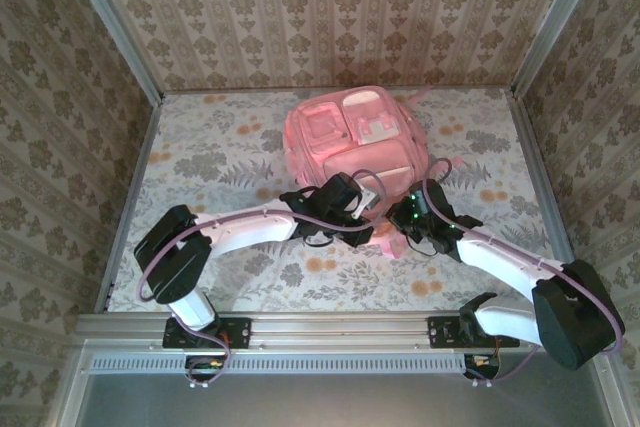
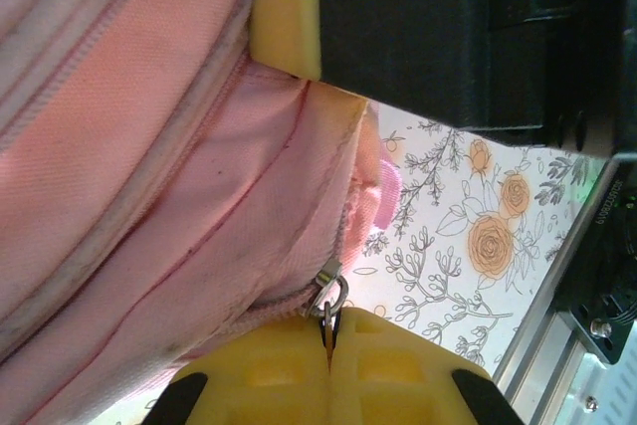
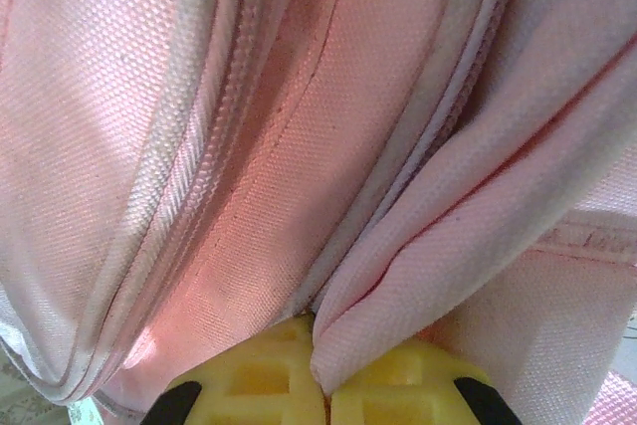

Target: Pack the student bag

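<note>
1. The student bag (image 1: 350, 137), a large pink fabric backpack with pale patches and zipped front pockets, lies flat on the flower-printed table top (image 1: 220, 162). Its near edge faces the arm bases.
2. Your left gripper (image 2: 328, 355) sits at the bag's near edge. Its yellow fingers (image 2: 269, 380) are pressed together on a small metal zipper pull (image 2: 330, 298) that sticks out where the zip line meets a seam.
3. Your right gripper (image 3: 320, 365) is at the same near edge, just to the right of the left one. Its yellow fingers are clamped on a fold of pink fabric (image 3: 398, 276) beside a zip track.
4. Step in hand, by my reading: you are opening a compartment. One hand anchors the cloth and the other holds the pull.
5. The next move calls for drawing the pull along its track, away from the anchored fold.
   - Keep the fabric taut so the slider does not bunch it.
   - The pull is thin and could slip out of the pads.
6. What each view gives:
   - The top view places both wrists close together at the bag's near edge, but hides the fingertips under the wrists.
   - The left wrist view shows the pull in the pads, table beyond the bag, and a metal rail (image 2: 542, 320). It also shows a black housing with a yellow pad against the bag, possibly the other gripper.
   - The right wrist view shows the pinched fold and the weave.
</note>
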`<state>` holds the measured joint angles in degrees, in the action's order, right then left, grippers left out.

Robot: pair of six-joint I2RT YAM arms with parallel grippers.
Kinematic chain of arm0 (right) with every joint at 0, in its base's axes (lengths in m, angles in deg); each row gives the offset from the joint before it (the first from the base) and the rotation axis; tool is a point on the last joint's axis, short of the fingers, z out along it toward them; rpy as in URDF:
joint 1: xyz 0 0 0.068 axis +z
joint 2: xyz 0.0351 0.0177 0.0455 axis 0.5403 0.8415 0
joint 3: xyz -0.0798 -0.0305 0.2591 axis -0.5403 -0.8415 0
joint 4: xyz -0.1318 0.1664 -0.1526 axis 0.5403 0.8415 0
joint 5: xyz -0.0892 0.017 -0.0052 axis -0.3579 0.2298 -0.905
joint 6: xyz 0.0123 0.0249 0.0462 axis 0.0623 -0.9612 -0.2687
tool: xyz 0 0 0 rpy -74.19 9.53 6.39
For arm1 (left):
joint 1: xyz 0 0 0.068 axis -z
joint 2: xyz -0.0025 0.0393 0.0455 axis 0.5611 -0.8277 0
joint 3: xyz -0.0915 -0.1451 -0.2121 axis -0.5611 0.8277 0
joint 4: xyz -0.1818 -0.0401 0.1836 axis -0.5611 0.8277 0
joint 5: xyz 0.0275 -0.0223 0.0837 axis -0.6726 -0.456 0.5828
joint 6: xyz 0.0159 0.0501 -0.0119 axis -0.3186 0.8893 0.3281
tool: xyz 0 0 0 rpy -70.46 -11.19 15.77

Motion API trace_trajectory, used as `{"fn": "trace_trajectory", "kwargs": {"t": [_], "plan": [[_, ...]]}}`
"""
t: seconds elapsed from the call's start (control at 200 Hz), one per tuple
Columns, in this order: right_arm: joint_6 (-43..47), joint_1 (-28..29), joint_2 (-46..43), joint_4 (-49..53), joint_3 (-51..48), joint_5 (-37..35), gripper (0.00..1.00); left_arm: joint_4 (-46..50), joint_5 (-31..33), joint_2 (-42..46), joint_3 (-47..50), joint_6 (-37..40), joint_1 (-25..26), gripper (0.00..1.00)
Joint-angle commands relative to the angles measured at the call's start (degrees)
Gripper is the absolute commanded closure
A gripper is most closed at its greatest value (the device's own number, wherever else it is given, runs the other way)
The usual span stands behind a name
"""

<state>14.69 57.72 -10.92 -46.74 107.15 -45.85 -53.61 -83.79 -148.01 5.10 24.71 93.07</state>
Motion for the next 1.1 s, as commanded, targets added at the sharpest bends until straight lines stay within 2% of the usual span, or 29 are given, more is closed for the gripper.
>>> {"fn": "trace_trajectory", "kwargs": {"t": [0.0, 0.26, 0.56, 0.615, 0.695, 0.775, 0.89, 0.98, 1.095], "plan": [[3.64, -3.36, -0.13, 2.15, 0.13, -5.85, 1.0, 0.64, -3.27, 5.77, 1.67, 2.02, -0.8, 1.0], [6.65, -6.86, -0.97, 4.28, 0.93, -4.06, 1.0, 0.72, -3.05, 7.64, 4.63, 2.51, -2.76, 1.0], [13.41, -8.66, 0.08, 10.69, 6.37, -3.48, 1.0, 0.77, -3.13, 9.93, 7.57, 2.25, -4.41, 1.0], [14.76, -8.59, 0.78, 11.73, 7.85, -2.12, 0.89, 0.53, -3.59, 9.95, 7.75, 1.95, -4.39, 1.0], [15.44, -8.2, 0.0, 13.29, 9.1, -0.17, 0.59, -0.08, -4.01, 9.76, 7.62, 1.27, -4.27, 1.0], [14.49, -7.22, -3.11, 15.59, 9.35, 0.01, 0.43, -0.63, -4.25, 9.6, 7.06, 0.66, -4.12, 1.0], [8.97, -5.79, -8.88, 16.48, 7.57, 1.72, 0.36, -0.88, -5.37, 8.82, 5.28, 0.0, -3.72, 1.0], [1.15, -4.22, -12.0, 16.67, 5.31, 2.13, 0.37, -0.67, -5.77, 7.88, 3.48, -0.04, -2.73, 1.0], [-8.13, -1.64, -14.26, 11.21, 0.68, 2.81, 0.38, -0.08, -5.87, 6.11, 1.16, -0.05, -1.05, 1.0]]}}
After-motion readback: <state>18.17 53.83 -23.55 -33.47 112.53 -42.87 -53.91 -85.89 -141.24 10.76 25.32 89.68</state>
